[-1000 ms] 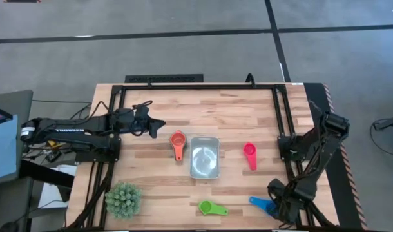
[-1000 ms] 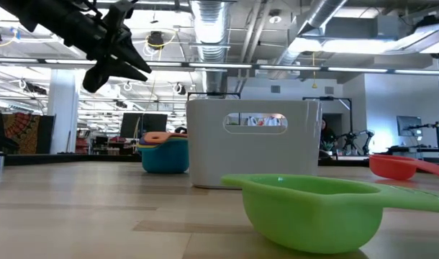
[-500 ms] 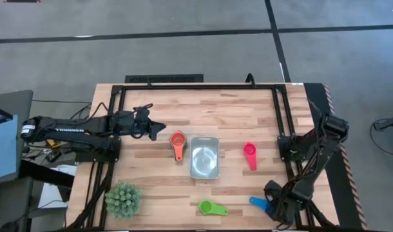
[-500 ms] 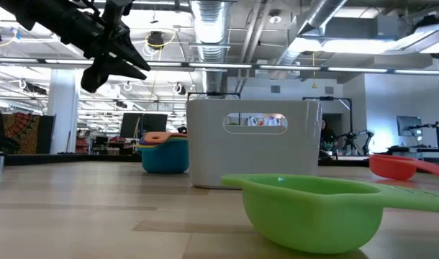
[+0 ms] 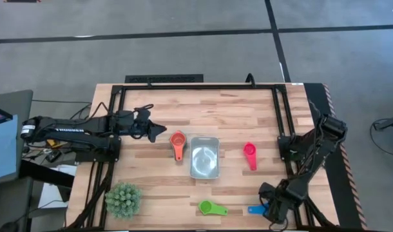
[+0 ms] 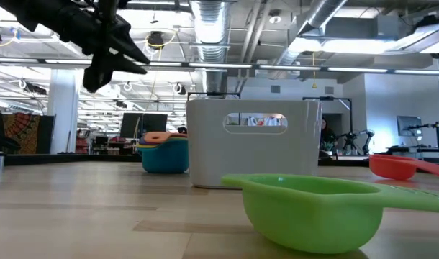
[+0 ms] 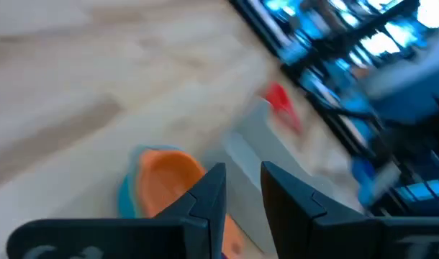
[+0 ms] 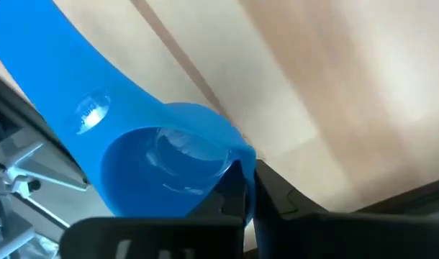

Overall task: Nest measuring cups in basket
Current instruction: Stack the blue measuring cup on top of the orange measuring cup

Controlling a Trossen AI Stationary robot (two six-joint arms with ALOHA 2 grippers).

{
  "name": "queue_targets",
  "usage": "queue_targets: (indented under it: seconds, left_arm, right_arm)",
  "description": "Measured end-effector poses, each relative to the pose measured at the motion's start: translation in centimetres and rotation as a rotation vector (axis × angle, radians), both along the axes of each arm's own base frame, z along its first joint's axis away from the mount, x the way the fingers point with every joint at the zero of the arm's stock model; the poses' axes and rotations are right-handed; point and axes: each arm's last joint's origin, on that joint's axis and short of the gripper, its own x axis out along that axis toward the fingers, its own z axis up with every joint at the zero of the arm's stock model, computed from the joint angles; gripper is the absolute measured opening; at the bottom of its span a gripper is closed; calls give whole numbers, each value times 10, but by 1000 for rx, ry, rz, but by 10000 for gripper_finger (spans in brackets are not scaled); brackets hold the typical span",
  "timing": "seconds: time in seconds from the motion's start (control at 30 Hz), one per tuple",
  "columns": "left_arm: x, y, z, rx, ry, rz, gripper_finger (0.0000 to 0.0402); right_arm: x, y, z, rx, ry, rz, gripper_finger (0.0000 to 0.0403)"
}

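Blue measuring cup [image 5: 256, 209] largely hidden in the high view behind the right gripper [image 5: 272, 207] at the table's near right corner; only the flat handle visible there. Confirmed in the right wrist view: round glossy blue bowl [image 8: 169, 169] pinched at its rim between the dark fingers [image 8: 234, 191], handle running away over pale wood. Remainder of that gripper cut off at the frame edge.

Left gripper [image 5: 156, 131] raised above the table, left of the orange measuring cup [image 5: 178, 143], fingers [image 7: 209, 198] nearly together with a narrow gap, nothing between them. Left wrist view blurred; orange bowl seated inside a teal measuring cup [image 7: 127, 198] just discernible. Same stack visible in the low view [image 6: 164, 152], partly hidden behind the basket.

Basket [image 5: 204, 157] at table centre: pale grey, rectangular, rounded corners, smooth walls, a slot handle cut in the end facing the low view. Interior empty.

Pink measuring cup [image 5: 250, 154] right of the basket, apart from it. Green measuring cup [image 5: 210, 208] near the front edge, matte plastic, round bowl, handle cut off in the low view. Spiky green plant ball [image 5: 123, 199] at the near left corner. Table [image 5: 235, 116] of light wooden planks.
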Motion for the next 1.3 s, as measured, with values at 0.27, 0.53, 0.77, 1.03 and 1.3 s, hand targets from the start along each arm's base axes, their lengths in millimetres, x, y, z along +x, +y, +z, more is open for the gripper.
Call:
queue_targets:
  seconds: [0.27, 0.53, 0.77, 1.03, 1.3]
  left_arm:
    - [3, -7, 7, -69, -78, -272, 77]
    - [4, -12, 16, -75, -172, -396, 134]
    - [4, -7, 16, -34, -169, -364, 201]
    - [2, 11, 16, -31, -178, -250, 222]
    - [33, 23, 10, -104, -208, -210, 223]
  right_arm:
    - [69, -51, 49, -14, -114, 75, 13]
    - [140, -136, 92, -143, -368, -3, 8]
    - [163, -202, 110, -189, -450, -104, 18]
    - [173, -248, 119, -221, -563, -35, 12]
    - [192, -281, 102, -215, -602, 126, 8]
